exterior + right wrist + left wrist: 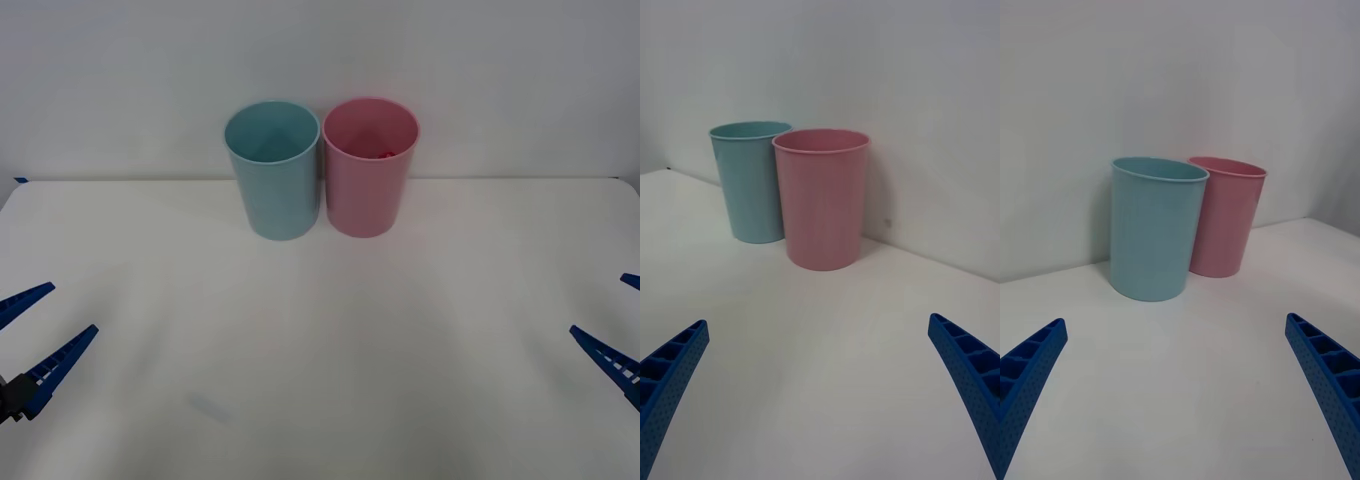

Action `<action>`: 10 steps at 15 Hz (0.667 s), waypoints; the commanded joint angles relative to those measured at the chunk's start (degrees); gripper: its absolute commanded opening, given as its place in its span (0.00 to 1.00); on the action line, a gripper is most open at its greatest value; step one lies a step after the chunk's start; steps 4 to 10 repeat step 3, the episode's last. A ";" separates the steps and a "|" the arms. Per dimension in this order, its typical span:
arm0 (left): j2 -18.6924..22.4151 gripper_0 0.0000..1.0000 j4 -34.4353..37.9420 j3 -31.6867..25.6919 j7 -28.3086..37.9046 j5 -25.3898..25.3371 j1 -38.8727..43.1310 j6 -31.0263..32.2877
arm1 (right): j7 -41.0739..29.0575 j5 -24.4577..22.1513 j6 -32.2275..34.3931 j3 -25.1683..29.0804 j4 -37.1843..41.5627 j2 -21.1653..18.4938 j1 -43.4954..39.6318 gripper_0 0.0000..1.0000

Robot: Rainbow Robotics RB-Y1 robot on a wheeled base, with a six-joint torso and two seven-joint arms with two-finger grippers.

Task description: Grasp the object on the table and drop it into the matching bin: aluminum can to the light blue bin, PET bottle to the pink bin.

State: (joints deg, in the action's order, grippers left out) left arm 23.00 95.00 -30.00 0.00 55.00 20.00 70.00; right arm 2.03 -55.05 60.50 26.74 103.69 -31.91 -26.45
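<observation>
The light blue bin (pixel 273 168) and the pink bin (pixel 369 165) stand upright side by side, touching, at the back of the white table (pixel 320 350). The PET bottle is hidden; a small red speck (pixel 385 154) shows inside the pink bin against its inner wall. My left gripper (pixel 72 308) is open and holds nothing, raised high at the table's left edge. My right gripper (pixel 598 304) is open and holds nothing at the right edge. Both wrist views face the bins from a distance: the pink bin (pixel 824 199) and light blue bin (pixel 1155 227) lie well beyond the spread fingers.
A plain pale wall rises straight behind the bins. Bare white tabletop stretches between the bins and both grippers. A faint grey smudge (pixel 210 406) marks the near left part of the table.
</observation>
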 commanded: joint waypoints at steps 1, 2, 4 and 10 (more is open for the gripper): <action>0.00 1.00 0.00 0.00 0.00 0.00 0.00 0.00 | -0.01 0.03 0.06 -0.02 0.02 0.00 -0.27 1.00; 0.00 1.00 0.00 0.00 0.00 0.00 0.00 0.00 | -0.01 0.03 0.06 -0.02 0.02 0.00 -0.27 1.00; 0.00 1.00 0.00 0.00 0.00 0.00 0.00 0.00 | -0.01 0.03 0.06 -0.02 0.02 0.00 -0.27 1.00; 0.00 1.00 0.00 0.00 0.00 0.00 0.00 0.00 | -0.01 0.03 0.06 -0.02 0.02 0.00 -0.27 1.00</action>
